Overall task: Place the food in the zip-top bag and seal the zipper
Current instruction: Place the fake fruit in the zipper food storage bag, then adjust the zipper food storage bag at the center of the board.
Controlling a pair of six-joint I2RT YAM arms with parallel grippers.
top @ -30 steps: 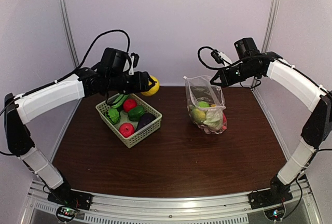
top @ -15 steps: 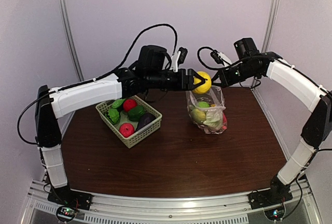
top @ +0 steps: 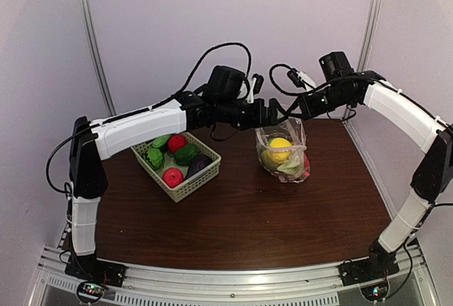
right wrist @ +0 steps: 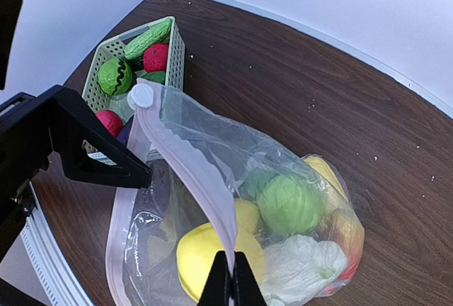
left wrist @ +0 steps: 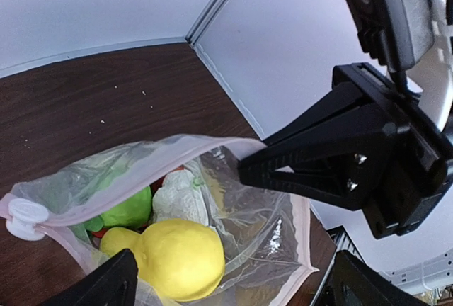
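Observation:
The clear zip-top bag stands open at the back right of the table and holds food: a yellow fruit, a green ball and a white cauliflower. My right gripper is shut on the bag's pale zipper strip and holds the mouth up. It is also seen in its own wrist view. My left gripper hangs open and empty just above the bag mouth, over the yellow fruit. The white slider sits at one end of the zipper.
A pale green lattice basket stands left of the bag with red, green and dark purple toy pieces in it. It also shows in the right wrist view. The booth walls close in behind and to the right.
My left arm swung right from above the basket to the bag with the yellow fruit, then let it go. The fruit now lies inside the bag. The right gripper stayed put.

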